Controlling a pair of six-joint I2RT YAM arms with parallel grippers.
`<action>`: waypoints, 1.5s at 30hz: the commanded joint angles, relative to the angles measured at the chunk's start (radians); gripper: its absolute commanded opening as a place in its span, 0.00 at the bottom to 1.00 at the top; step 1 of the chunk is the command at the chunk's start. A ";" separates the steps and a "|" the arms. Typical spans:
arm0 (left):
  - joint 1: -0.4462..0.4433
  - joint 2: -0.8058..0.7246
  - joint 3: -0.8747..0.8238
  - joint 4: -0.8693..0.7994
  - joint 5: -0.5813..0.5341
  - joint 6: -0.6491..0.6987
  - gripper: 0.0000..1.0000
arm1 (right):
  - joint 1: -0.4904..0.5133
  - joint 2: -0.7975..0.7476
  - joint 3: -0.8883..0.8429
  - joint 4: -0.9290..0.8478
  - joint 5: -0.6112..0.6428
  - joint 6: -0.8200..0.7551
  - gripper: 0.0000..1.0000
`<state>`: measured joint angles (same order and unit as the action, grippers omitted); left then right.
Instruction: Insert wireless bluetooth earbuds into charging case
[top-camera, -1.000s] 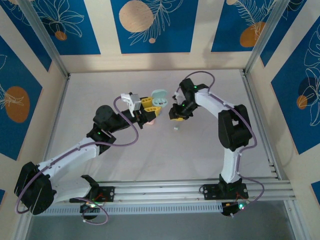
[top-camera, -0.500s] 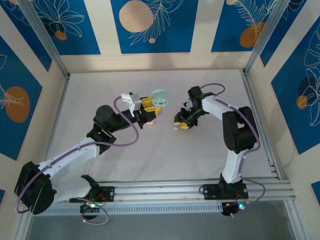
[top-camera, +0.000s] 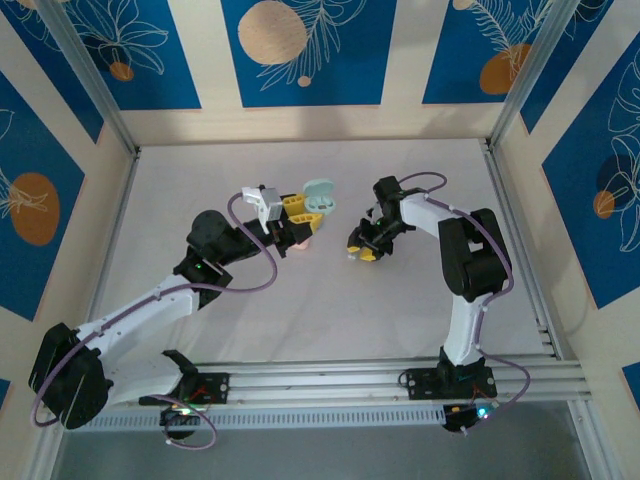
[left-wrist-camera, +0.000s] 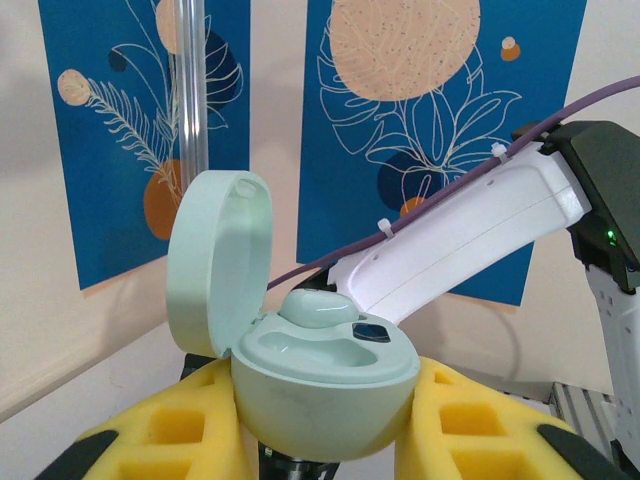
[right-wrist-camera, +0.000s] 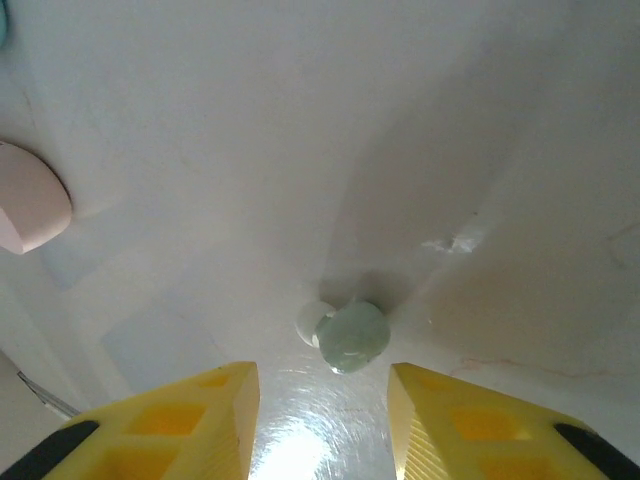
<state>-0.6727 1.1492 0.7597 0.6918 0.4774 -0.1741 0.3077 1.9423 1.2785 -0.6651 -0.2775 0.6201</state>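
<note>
Noting: left gripper (top-camera: 300, 214) clamps the open mint case (left-wrist-camera: 322, 392). We see right gripper (right-wrist-camera: 322, 420) parted above a mint earbud (right-wrist-camera: 351, 336) on the surface (right-wrist-camera: 200, 150).

The table (top-camera: 200, 170) lies bare along its far edge, in both far corners and in the middle of its near half: wide passage there. The crowding is mid-table. The left gripper (top-camera: 298, 212) holds the mint charging case (left-wrist-camera: 320, 385) raised; its lid (left-wrist-camera: 215, 260) stands upright and walls off one side, a seated earbud (left-wrist-camera: 318, 310) fills one hollow, and the hollow beside it is free from above. A pink case (top-camera: 303, 240) lies just nearward. The right gripper (top-camera: 362, 248) sits low close by, a clear gap between the two. Its jaws stand apart, with a loose earbud (right-wrist-camera: 348, 335) just ahead on bare surface
</note>
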 joint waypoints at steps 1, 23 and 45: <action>-0.010 0.004 0.005 0.031 0.001 0.000 0.25 | 0.006 0.035 -0.010 0.011 -0.008 0.020 0.38; -0.009 0.000 0.004 0.020 -0.005 0.003 0.25 | 0.026 0.078 0.009 0.064 -0.022 -0.014 0.32; -0.009 0.003 0.006 0.020 -0.005 0.000 0.25 | 0.036 0.096 0.022 0.105 -0.031 -0.034 0.26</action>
<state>-0.6727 1.1492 0.7597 0.6910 0.4774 -0.1741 0.3218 1.9995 1.2861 -0.6163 -0.2890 0.5991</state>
